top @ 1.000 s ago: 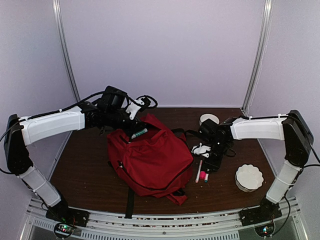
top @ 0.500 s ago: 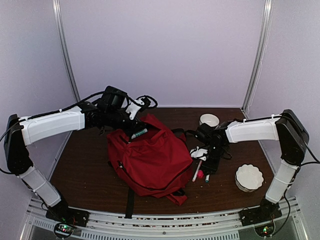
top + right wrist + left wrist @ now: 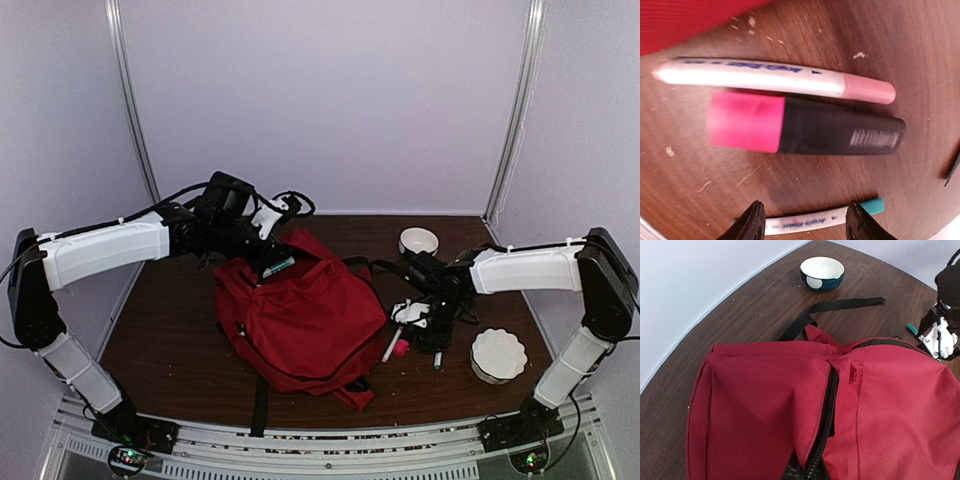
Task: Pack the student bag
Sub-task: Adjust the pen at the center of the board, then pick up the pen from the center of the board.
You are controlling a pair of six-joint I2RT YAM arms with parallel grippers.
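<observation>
The student bag (image 3: 300,320) is a large red backpack lying in the middle of the table, its black zip (image 3: 827,405) running down the left wrist view. My left gripper (image 3: 273,269) is shut on the bag's far top edge by the zip and holds it raised; its fingertips show at the bottom edge of its own view. My right gripper (image 3: 806,222) hangs open just right of the bag, low over the table. A white pen with a teal cap (image 3: 815,220) lies between its fingertips. Beyond it lie a pink and black highlighter (image 3: 790,131) and a white pen with a pink cap (image 3: 765,77).
A white and dark blue bowl (image 3: 418,240) stands at the back right. A white scalloped bowl (image 3: 498,354) sits near the right arm's base. Black bag straps trail at the back (image 3: 840,307) and over the front edge (image 3: 260,400).
My right gripper has shifted right and toward the front, and the teal-capped pen has moved with it. The left arm and the bag have not moved.
</observation>
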